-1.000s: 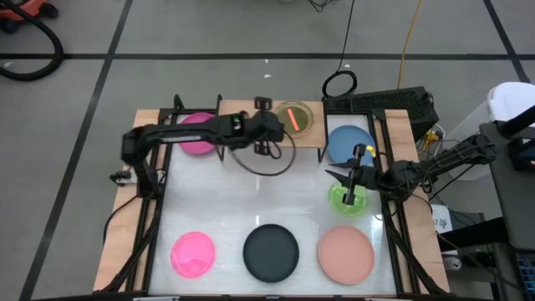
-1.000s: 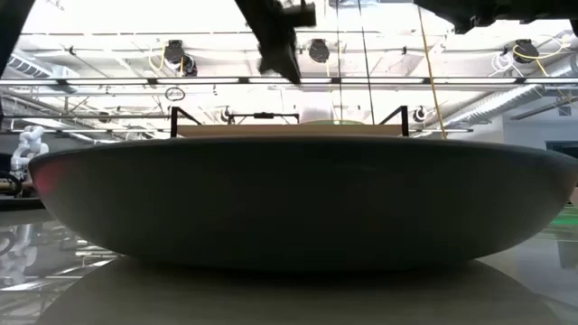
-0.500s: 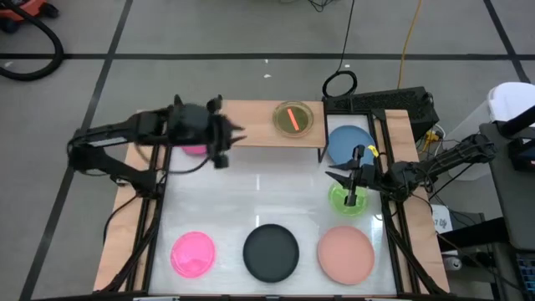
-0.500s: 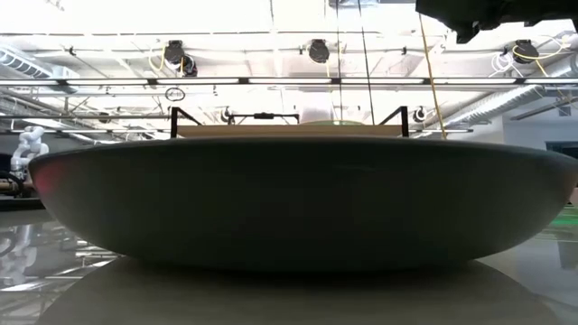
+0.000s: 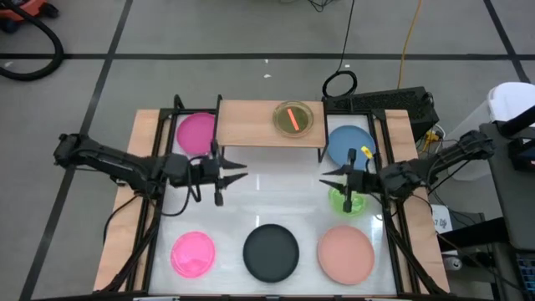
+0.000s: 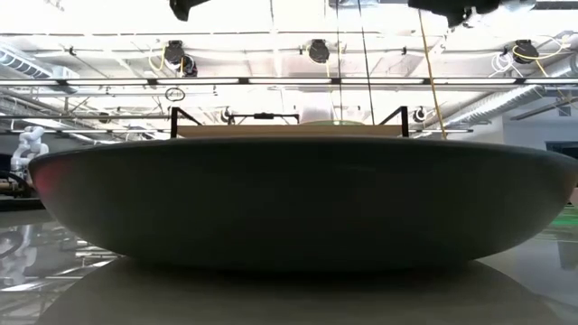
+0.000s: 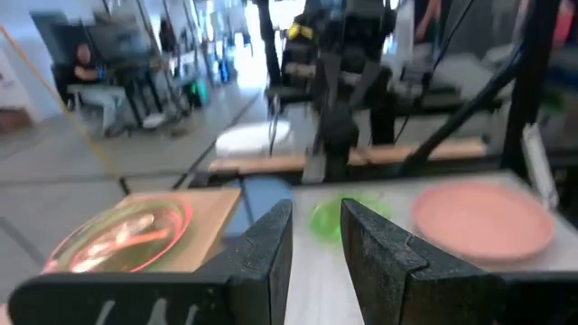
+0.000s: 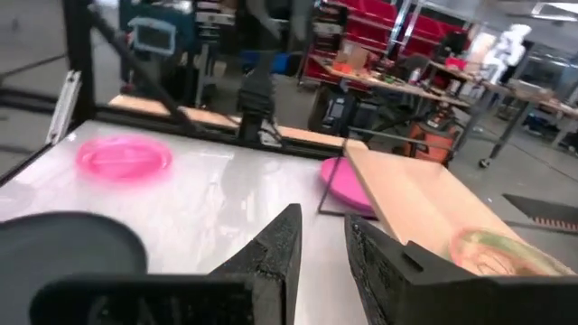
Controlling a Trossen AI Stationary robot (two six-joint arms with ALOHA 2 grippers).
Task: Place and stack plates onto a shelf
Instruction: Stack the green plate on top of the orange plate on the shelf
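The light-wood shelf (image 5: 251,125) stands at the table's far edge. On its right part rests a stack of small translucent plates (image 5: 293,118), greenish with an orange streak. On the table lie the magenta plate (image 5: 196,132), blue plate (image 5: 349,142), small green plate (image 5: 347,201), small pink plate (image 5: 193,253), black plate (image 5: 271,252) and salmon plate (image 5: 346,253). My left gripper (image 5: 241,170) hovers open over the table's middle, pointing right. My right gripper (image 5: 324,178) hovers open facing it, beside the green plate.
The black plate (image 6: 298,199) fills the low view, with the shelf (image 6: 289,131) behind it. Bare white tabletop (image 5: 276,196) lies between the two grippers and the near row of plates. Black frame rails run along both table sides. People and benches show in the room beyond.
My left gripper has drawn back from the shelf, where it stood beside the translucent stack. It swung toward the table's left, then came toward the near edge, and now hovers over the table's middle. The stack stays on the shelf.
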